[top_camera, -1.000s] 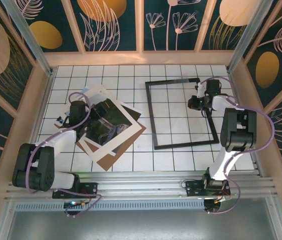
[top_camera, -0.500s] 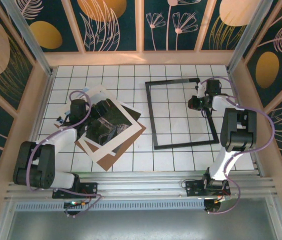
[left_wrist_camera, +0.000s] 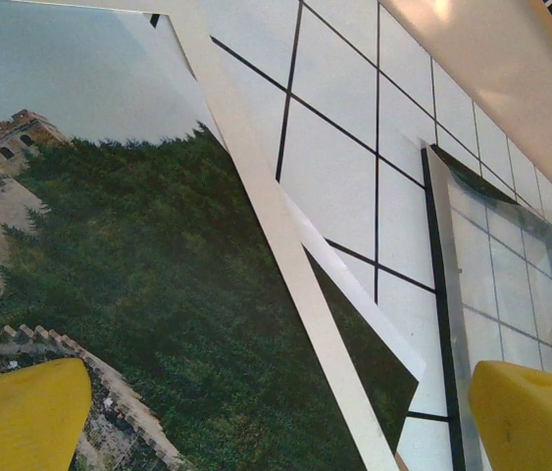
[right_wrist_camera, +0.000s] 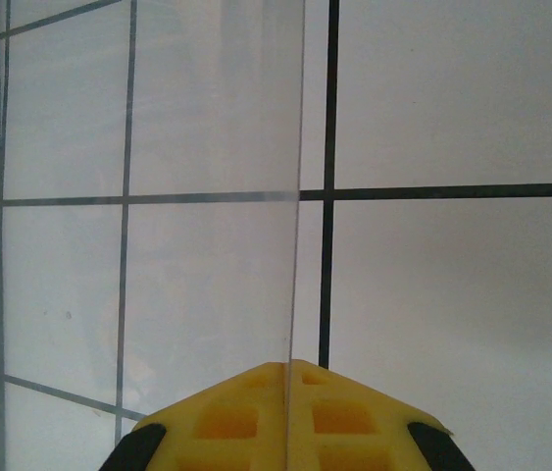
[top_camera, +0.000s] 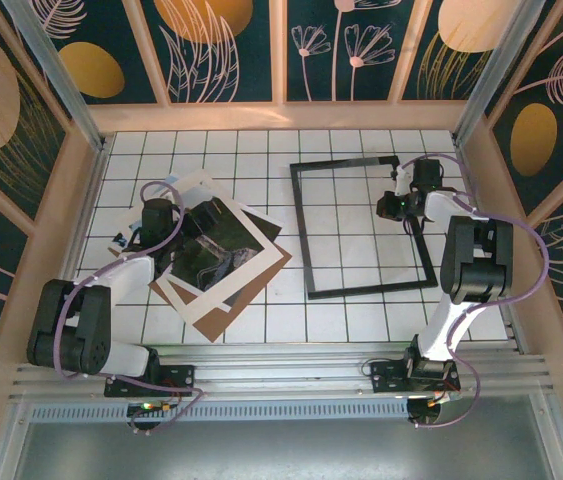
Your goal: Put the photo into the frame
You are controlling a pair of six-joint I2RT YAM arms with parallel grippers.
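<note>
Left of centre in the top view, the photo [top_camera: 211, 250], beneath a white mat [top_camera: 259, 240] and over a brown board [top_camera: 249, 287], skewed to the tile grid, long axis hard to read. In the left wrist view, sky upper left, hills below. Over it, the left gripper [left_wrist_camera: 276, 417], spread wide. Right of centre, the frame [top_camera: 299, 230], long axis up-down, top leaning left. Near its right rim, the right gripper [right_wrist_camera: 290, 378], pressed closed, the edge of a clear pane [right_wrist_camera: 207, 196] rising from the fingertip seam.
</note>
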